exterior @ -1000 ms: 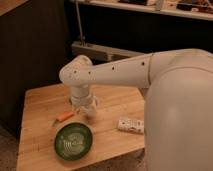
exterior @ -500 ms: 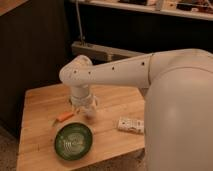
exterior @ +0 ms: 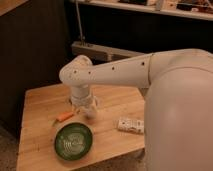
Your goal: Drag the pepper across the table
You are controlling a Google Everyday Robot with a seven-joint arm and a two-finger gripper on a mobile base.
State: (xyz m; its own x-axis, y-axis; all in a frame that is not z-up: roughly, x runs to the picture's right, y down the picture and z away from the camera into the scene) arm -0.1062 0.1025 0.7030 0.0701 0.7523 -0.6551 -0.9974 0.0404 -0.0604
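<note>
The gripper (exterior: 86,106) is low over the counter (exterior: 39,142), just beside the pepper (exterior: 65,116), fingers part open. Gripper and pepper positions are unchanged from the earlier frame.

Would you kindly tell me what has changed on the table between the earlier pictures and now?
Nothing visibly changed. The gripper hangs low over the light wooden table, close beside the small orange tapered pepper, which lies where it was and is not held. The round green bowl and the small white packet are also in their earlier places.
</note>
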